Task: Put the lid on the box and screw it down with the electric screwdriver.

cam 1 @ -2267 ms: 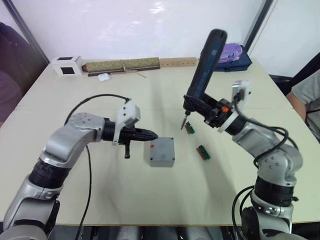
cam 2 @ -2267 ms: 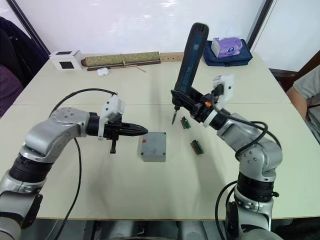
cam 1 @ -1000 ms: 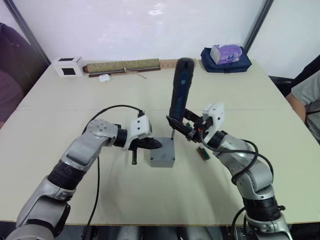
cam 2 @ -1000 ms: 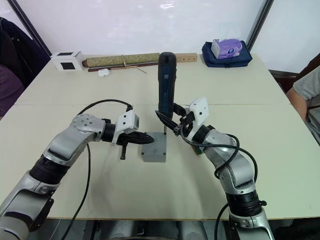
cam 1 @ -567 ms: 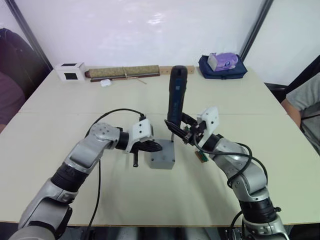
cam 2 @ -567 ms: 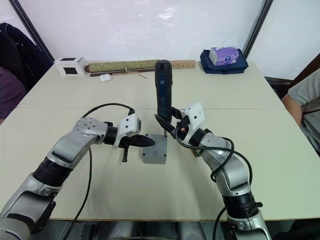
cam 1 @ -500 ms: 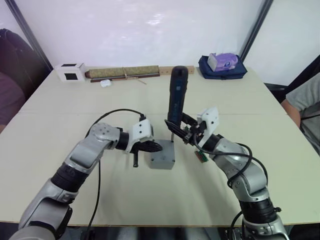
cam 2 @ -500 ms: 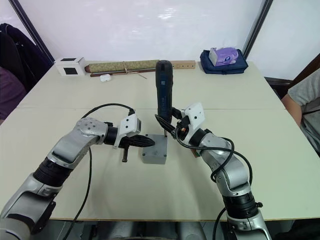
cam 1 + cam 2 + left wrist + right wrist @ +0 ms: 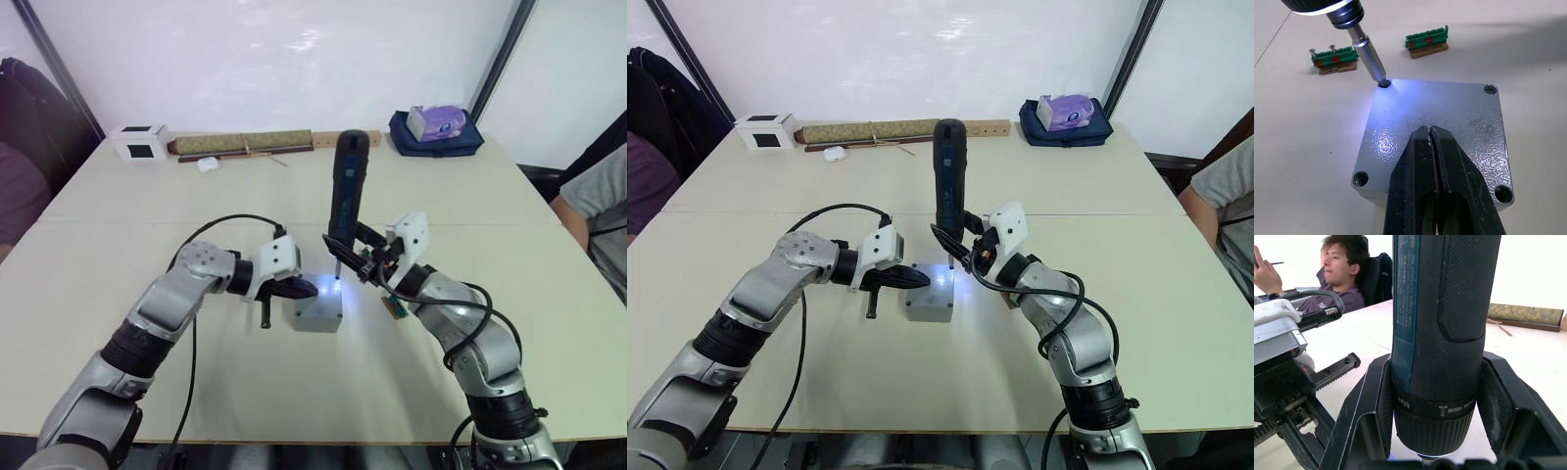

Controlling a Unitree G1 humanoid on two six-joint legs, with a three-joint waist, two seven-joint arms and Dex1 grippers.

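On the electric screwdriver (image 9: 1442, 323), white lettering reads partly "GERMANY".

Open surface (image 9: 323, 392) lies along the lower frame, below the box (image 9: 318, 311). Two green terminal strips (image 9: 1334, 57) sit just beside the box's far corner, where the electric screwdriver (image 9: 346, 196) stands upright.

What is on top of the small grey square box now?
The flat grey lid covers the square grey box. The shut left gripper presses on it; the black electric screwdriver stands in one corner hole. The box's inside is hidden.
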